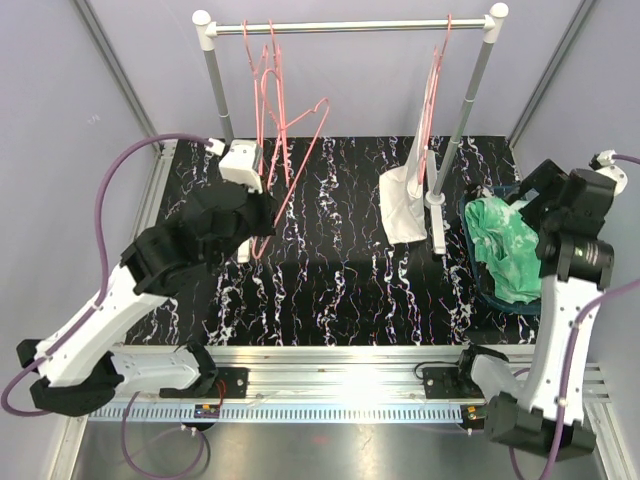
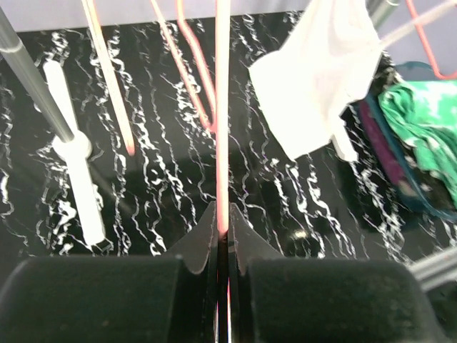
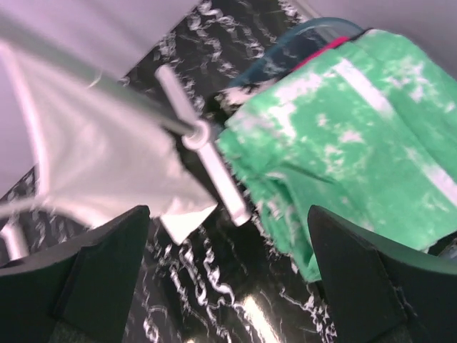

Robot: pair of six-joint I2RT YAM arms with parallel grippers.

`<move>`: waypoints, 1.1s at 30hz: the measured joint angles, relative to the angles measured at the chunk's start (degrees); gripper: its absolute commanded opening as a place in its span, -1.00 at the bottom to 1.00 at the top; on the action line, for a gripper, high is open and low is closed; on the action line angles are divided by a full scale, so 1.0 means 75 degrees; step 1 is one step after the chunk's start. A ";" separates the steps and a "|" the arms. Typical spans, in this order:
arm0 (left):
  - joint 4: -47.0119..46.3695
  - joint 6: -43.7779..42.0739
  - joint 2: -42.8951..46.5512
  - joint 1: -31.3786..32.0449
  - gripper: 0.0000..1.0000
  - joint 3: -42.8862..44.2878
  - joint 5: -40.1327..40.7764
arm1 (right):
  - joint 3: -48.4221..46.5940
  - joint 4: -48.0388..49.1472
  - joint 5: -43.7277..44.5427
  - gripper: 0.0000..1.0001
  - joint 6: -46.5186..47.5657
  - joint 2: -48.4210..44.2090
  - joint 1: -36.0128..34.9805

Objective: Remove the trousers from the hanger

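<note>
The green-and-white tie-dye trousers (image 1: pixel 503 245) lie on top in a dark teal bin (image 1: pixel 497 300) at the right. They also show in the right wrist view (image 3: pixel 357 136) and the left wrist view (image 2: pixel 421 128). A magenta pair (image 2: pixel 377 139) peeks out beneath them. The black marbled pair is hidden. A white garment (image 1: pixel 403 205) hangs from a pink hanger (image 1: pixel 436 80) on the rail. My left gripper (image 2: pixel 223 221) is shut on the wire of a loose, tilted pink hanger (image 1: pixel 300 160). My right gripper (image 3: pixel 228 211) is open and empty, above the bin's back right part.
The rack's rail (image 1: pixel 350 27) crosses the back on two posts, the right one (image 1: pixel 465 110) beside the bin with a white foot (image 1: pixel 438 225). Several empty pink hangers (image 1: pixel 268 80) hang at the rail's left end. The mat (image 1: pixel 340 280) is black marbled.
</note>
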State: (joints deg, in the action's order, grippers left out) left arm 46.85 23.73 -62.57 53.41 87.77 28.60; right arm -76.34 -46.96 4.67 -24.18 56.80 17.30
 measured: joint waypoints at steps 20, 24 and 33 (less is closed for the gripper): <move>-0.0609 -0.0947 -0.3002 -0.0431 -1.00 0.2789 0.1510 | 0.0895 -0.0117 -0.4001 0.99 -0.0096 -0.1999 -0.0344; -0.0831 -0.1055 -0.3538 -0.0950 -1.00 0.3337 0.1547 | 0.0895 -0.0067 -0.4395 0.99 -0.0239 -0.2046 -0.0481; -0.0857 -0.1125 -0.4401 -0.1571 -1.00 0.3561 0.1276 | 0.0504 -0.0303 -0.4704 0.99 0.0029 -0.2119 -0.1177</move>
State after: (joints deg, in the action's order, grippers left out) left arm 40.42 15.29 -95.57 41.63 114.48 38.17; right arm -72.55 -49.23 -30.61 -23.97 40.91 8.47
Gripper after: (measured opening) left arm 0.027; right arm 0.993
